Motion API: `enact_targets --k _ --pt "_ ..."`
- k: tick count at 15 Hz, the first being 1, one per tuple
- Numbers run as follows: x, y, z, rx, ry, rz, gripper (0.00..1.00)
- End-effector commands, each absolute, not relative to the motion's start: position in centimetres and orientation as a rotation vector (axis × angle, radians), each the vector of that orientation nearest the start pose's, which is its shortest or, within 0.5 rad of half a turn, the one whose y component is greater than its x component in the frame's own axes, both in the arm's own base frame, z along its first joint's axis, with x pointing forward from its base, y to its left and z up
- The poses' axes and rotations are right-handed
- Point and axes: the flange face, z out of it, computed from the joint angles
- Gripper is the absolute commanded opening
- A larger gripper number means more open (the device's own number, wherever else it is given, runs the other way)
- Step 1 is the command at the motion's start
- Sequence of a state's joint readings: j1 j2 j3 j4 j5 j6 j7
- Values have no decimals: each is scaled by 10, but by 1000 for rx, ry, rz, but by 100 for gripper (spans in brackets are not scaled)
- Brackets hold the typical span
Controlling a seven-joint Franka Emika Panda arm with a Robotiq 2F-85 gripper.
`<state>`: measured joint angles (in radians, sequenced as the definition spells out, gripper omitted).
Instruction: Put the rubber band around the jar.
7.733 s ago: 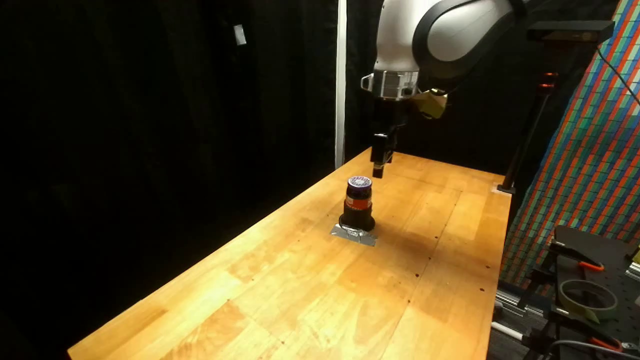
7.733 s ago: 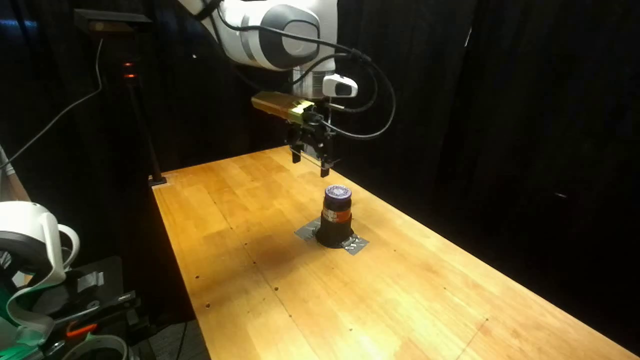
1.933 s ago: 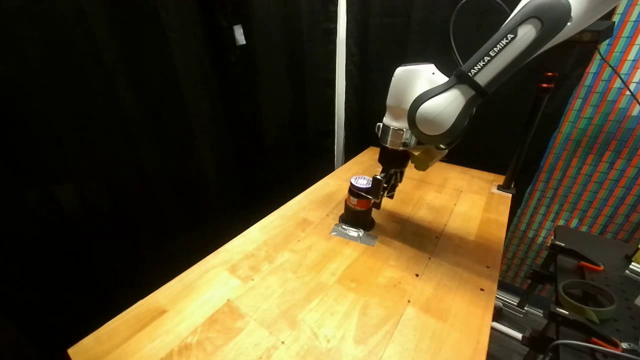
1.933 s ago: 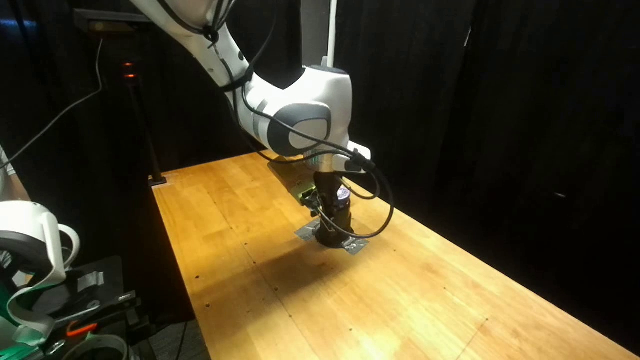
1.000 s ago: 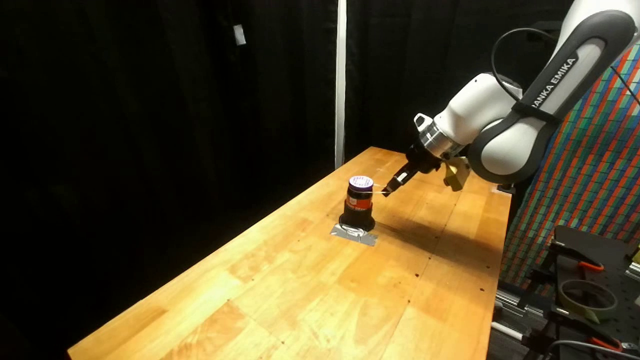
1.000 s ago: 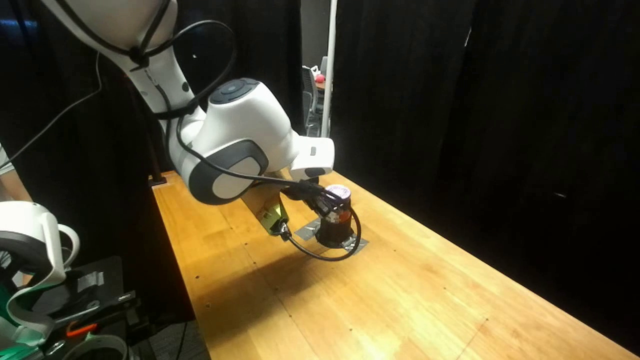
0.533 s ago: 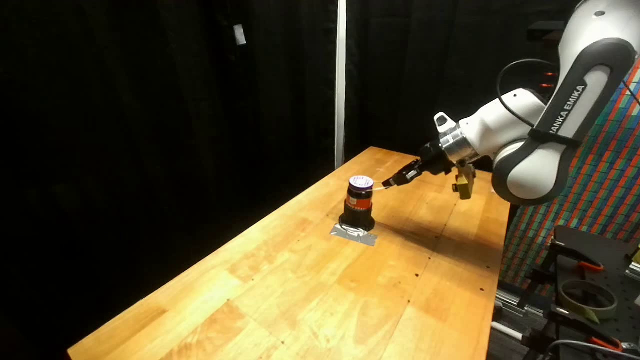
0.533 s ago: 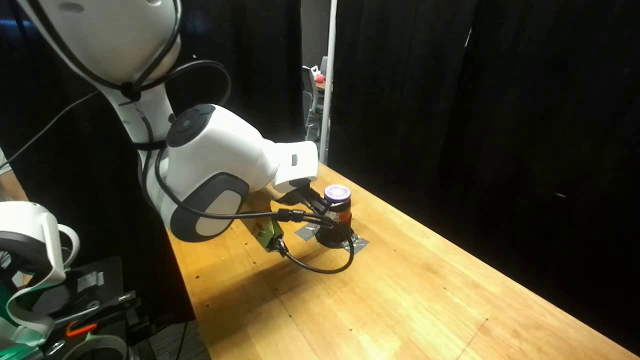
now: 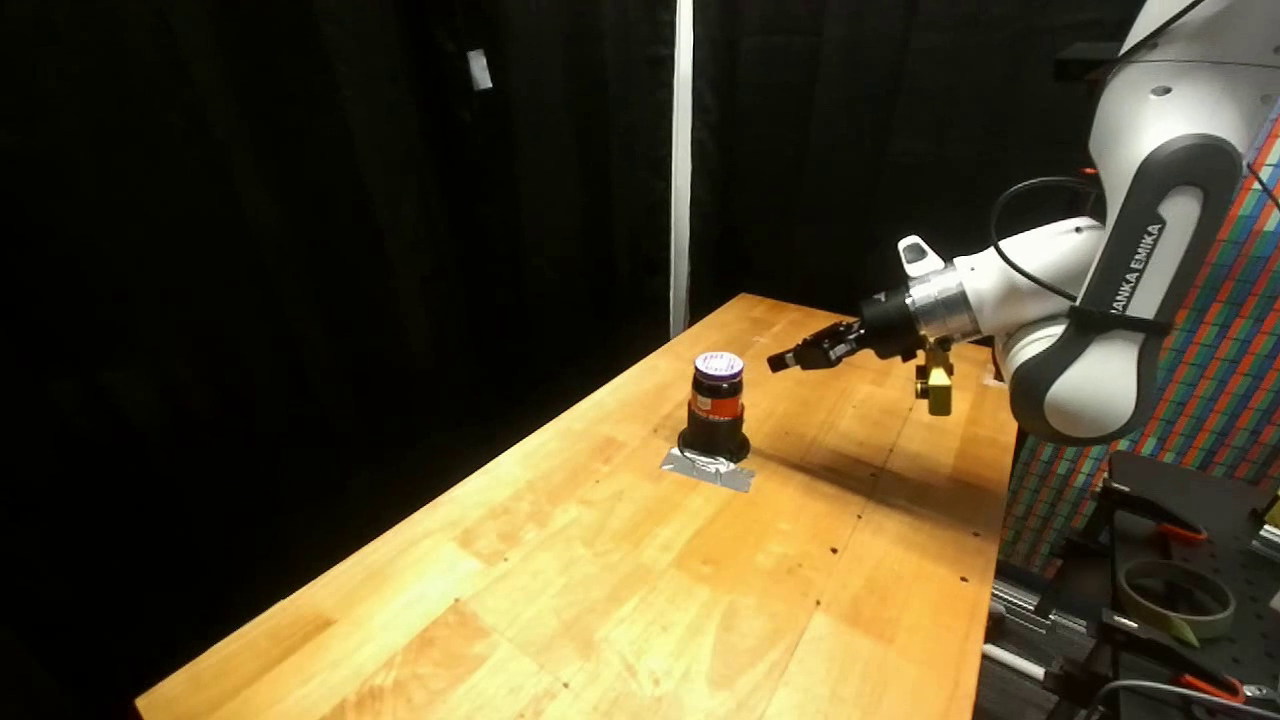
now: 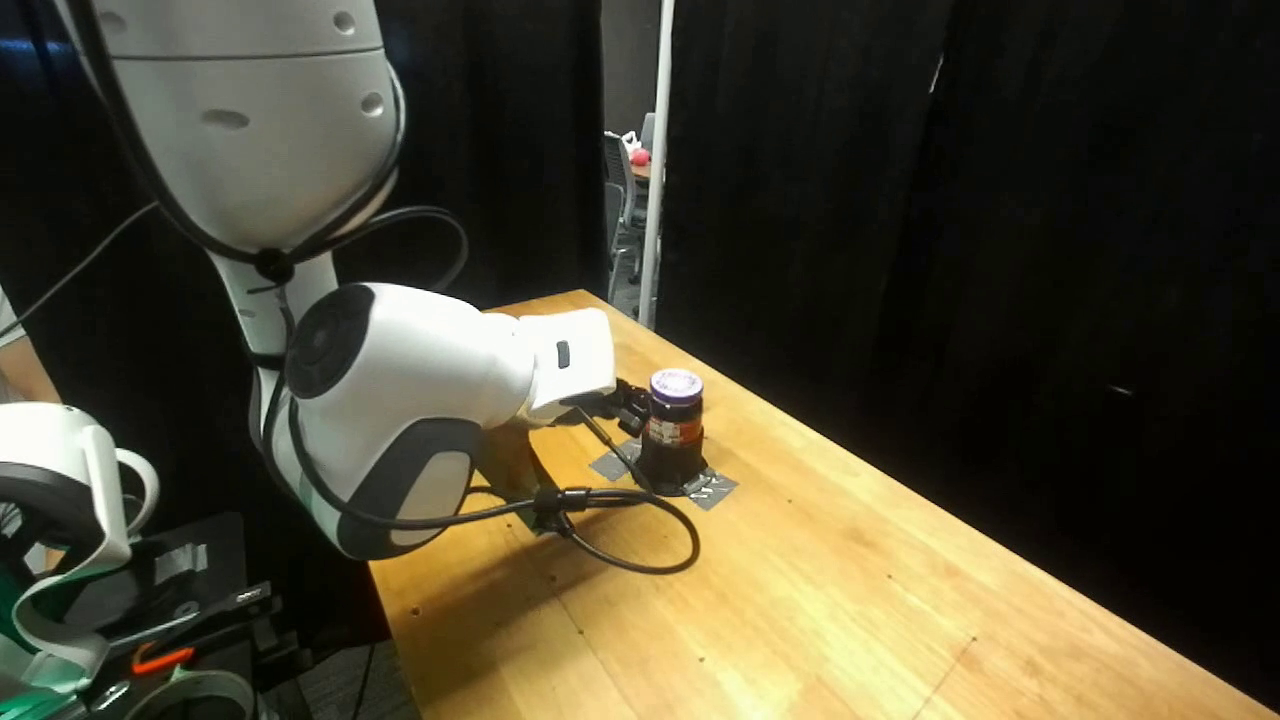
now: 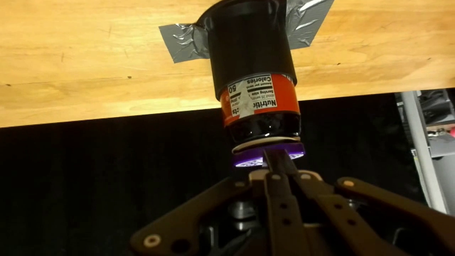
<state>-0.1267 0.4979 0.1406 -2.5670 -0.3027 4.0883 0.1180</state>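
The jar (image 9: 718, 402) stands upright in a black holder (image 9: 714, 437), with a purple-rimmed lid and orange label; it also shows in an exterior view (image 10: 676, 428) and the wrist view (image 11: 261, 101). The rubber band (image 11: 264, 140) is a pale loop around the jar just under the lid, seen in the wrist view; I cannot make it out in the exterior views. My gripper (image 9: 780, 362) points at the jar's top from the side, apart from it. In the wrist view its fingers (image 11: 277, 154) are together, with nothing visible between them, and cover part of the lid.
Grey tape (image 9: 708, 468) fixes the holder to the wooden table (image 9: 640, 580). A cable loop (image 10: 640, 570) hangs from the wrist near the holder. A side cart (image 9: 1180, 520) with a tape roll stands beside the table. Black curtains hang behind.
The gripper, earlier open above the jar with the band stretched across its fingers, has come down, tilted and drawn back. The strand from jar to fingertips half a second ago no longer shows.
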Motion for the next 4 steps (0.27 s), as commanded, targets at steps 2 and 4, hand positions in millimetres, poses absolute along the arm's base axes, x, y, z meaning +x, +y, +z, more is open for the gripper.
enact_targets --k 2,4 --pt "462 41 212 -2485 -175 -1324 28" --pt "462 45 209 -2504 -189 -1346 16"
